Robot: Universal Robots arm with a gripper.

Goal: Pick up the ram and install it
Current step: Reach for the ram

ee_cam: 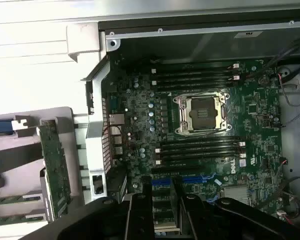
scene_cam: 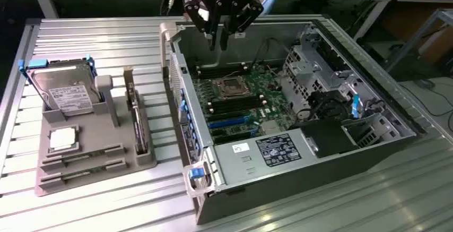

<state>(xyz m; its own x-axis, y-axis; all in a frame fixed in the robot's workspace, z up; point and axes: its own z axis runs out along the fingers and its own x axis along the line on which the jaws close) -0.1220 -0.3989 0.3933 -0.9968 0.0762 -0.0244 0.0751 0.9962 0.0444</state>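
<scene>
Currently I log: gripper [scene_cam: 218,46] hanging above the open computer case [scene_cam: 304,171], fingers [ee_cam: 140,216] partly spread and empty; green motherboard [ee_cam: 140,102] directly beneath it.

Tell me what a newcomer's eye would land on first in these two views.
The open computer case dominates the exterior view's right, its green motherboard bare with an empty CPU socket in the middle. The black gripper hangs open above the case's far end. On the exterior view's left, a grey tray holds an upright hard drive.
</scene>
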